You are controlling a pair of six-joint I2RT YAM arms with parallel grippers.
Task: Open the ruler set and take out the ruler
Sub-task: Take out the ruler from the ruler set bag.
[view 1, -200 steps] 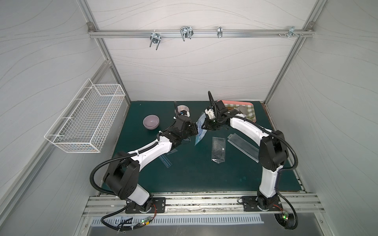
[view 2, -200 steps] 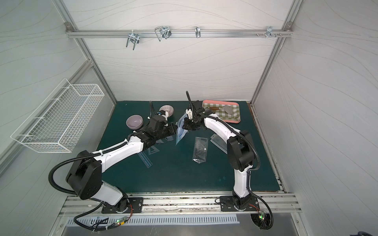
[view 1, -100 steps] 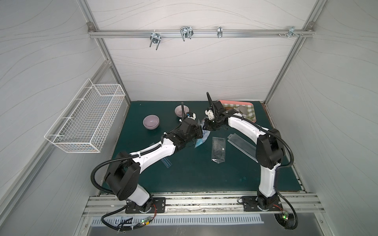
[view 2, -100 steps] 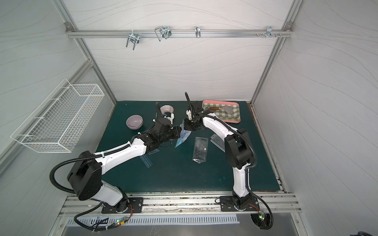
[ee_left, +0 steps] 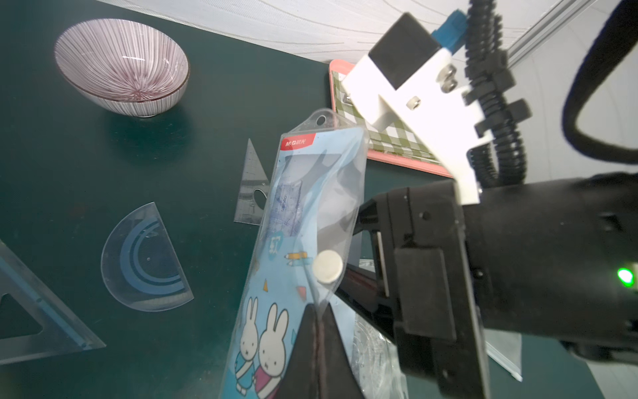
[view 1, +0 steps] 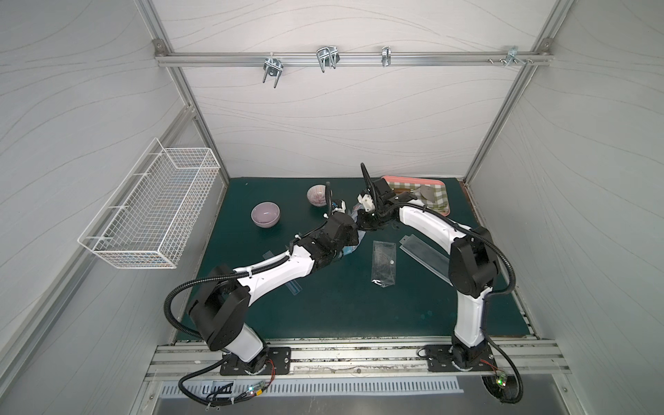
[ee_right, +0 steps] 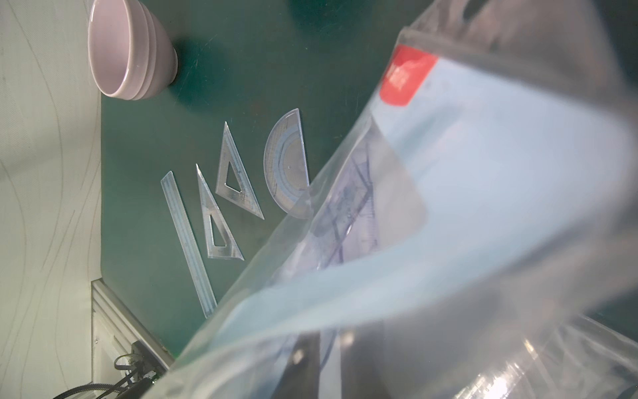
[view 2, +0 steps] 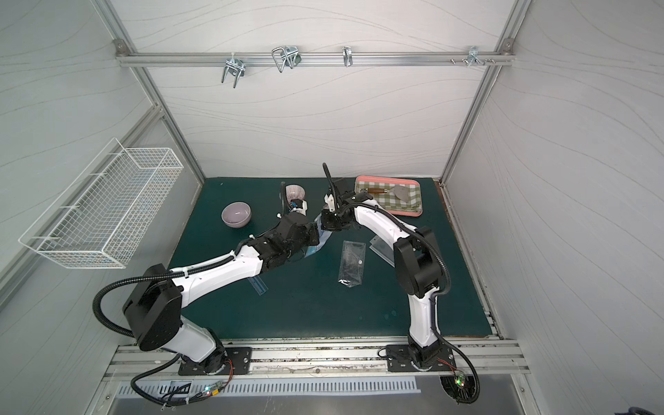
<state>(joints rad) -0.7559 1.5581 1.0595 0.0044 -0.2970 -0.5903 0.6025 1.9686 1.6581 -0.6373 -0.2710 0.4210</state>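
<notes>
Left tool [ee_left: 316, 311] pinching ruler set pouch [ee_left: 310, 207] on its long side, by the button; in a top view, long axis about 1–7 o'clock. Right tool [view 1: 361, 225] nearer, just beside the 1 o'clock end; nearly pressed together.

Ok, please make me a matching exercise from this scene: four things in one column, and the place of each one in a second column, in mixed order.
Things
1. ruler set pouch
2. protractor
3. wire basket
4. spatula

Places
a. on the checked tray
b. hung on the side wall
c. flat on the green mat
d. pinched in the left fingers

Pairs: 1-d, 2-c, 3-b, 4-a
</notes>
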